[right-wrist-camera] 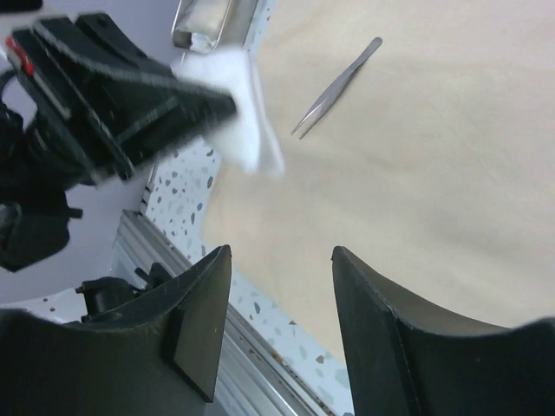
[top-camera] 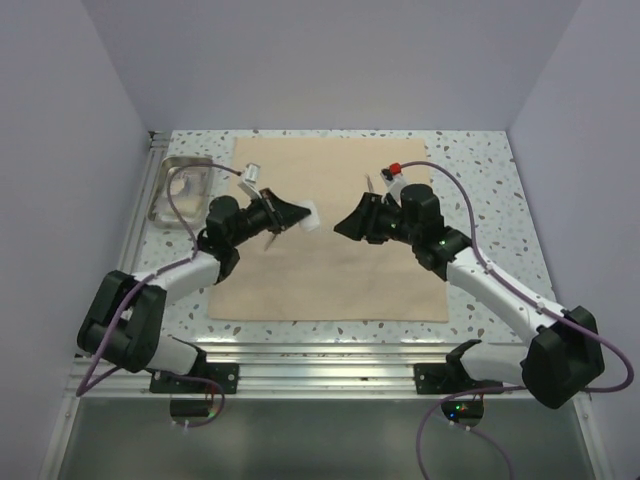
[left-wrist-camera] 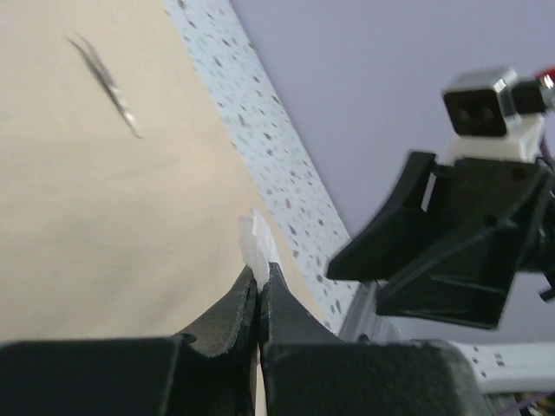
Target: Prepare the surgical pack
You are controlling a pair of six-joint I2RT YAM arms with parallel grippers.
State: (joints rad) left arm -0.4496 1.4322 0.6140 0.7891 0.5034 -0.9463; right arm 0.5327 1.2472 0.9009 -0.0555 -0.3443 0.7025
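The surgical pack's tan cloth (top-camera: 330, 270) lies spread flat on the speckled table. My left gripper (top-camera: 298, 215) hovers over its middle left, shut on a small white packet (left-wrist-camera: 257, 238) that sticks out past the fingertips (left-wrist-camera: 260, 270). The packet (right-wrist-camera: 243, 104) also shows in the right wrist view, hanging in the air. My right gripper (top-camera: 342, 224) faces it from the right, a short gap away and above the cloth. Its jaws (right-wrist-camera: 282, 250) stand open with nothing between them.
A small steel tray (top-camera: 185, 190) sits off the cloth at the back left of the table. Thin steel tweezers (right-wrist-camera: 338, 87) lie on the cloth. The metal rail (top-camera: 320, 350) of the table's near edge runs in front of the cloth.
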